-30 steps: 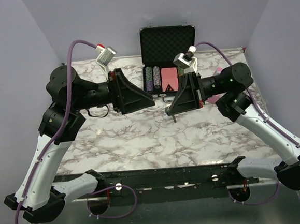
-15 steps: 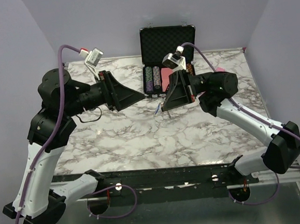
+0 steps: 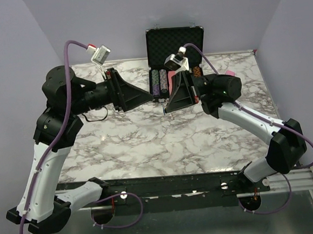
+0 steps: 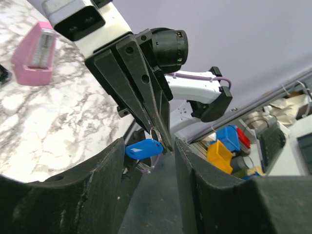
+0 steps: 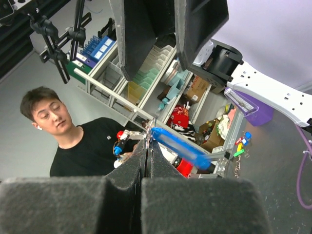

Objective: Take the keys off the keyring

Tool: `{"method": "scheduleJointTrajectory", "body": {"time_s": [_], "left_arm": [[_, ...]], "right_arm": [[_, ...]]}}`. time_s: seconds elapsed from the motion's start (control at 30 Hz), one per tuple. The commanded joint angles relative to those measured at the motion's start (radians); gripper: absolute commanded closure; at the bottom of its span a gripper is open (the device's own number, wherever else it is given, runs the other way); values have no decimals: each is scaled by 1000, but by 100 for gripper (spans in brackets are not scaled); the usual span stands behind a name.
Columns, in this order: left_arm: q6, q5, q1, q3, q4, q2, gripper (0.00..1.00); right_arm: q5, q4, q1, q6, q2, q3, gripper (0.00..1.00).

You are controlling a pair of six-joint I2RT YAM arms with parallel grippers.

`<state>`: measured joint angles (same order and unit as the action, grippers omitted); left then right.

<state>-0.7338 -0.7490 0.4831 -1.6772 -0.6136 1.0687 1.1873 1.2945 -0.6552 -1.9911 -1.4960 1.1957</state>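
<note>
Two grippers are meeting above the table, with four fingers in all, and between them are hanging one blue key [image 4: 144,148] and one keyring [image 4: 156,133].

The right gripper [image 5: 147,146] is pinching the keyring, its two fingers [image 5: 130,168] pressing flat together with no gap showing. The silvery ring is sitting right at their tips. The blue key is dangling from it, just beside those tips and sticking out to one side.

The left gripper [image 3: 156,97] is holding nothing. Its two fingers [image 4: 92,190] are standing apart with a clear gap between them. In the left wrist view the key and ring are hanging just beyond that gap, not touching either finger.

Only the near arc of the ring is showing, as the right fingertips are covering the rest. The key's metal part cannot be made out, and a thin pale sliver below the blue head is too small to name. From above the key is only a blue speck at the right fingertips, and the ring cannot be picked out.

One open black case [image 3: 175,42] is standing beyond both grippers, its chip rows partly hidden behind the right one. One pink box [image 4: 36,53] is lying on the marble table [image 3: 148,145], well away from the fingers.
</note>
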Motion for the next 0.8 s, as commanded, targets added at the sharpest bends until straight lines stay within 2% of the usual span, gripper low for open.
{"method": "scheduleJointTrajectory", "body": {"time_s": [0.0,0.77], "left_arm": [[-68,-134,-8,33,139,11,49],[-36,-147,18,73,118,-4,49]], "right_arm": [[-25,168,-17,-123,16,31,99],[-18,66,-57,-38,-7,67,99]]}}
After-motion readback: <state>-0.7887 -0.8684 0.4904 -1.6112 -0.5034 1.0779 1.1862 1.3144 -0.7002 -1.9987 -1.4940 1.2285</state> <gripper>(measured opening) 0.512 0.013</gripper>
